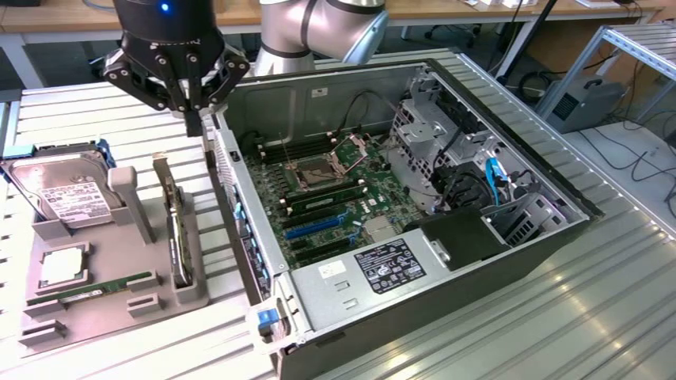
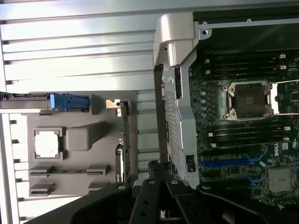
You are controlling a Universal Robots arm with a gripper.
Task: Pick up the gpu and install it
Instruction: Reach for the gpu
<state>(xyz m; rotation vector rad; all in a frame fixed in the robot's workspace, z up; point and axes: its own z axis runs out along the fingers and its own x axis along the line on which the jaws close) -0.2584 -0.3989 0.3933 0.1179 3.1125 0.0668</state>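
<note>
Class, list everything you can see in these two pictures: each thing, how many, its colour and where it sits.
gpu: one, dark, on edge in the holder, beside the case
hard drive: one, silver, white label, in the holder
memory stick: one, green, on edge in the holder
processor chip: one, silver, between hard drive and memory stick
holder: one, gray, on the table
computer case: one, black and silver, open
motherboard: one, green, inside the case
table: one, silver, slatted
arm: one, gray, behind the case
end effector: one, black, above the case's edge, near the gpu
</note>
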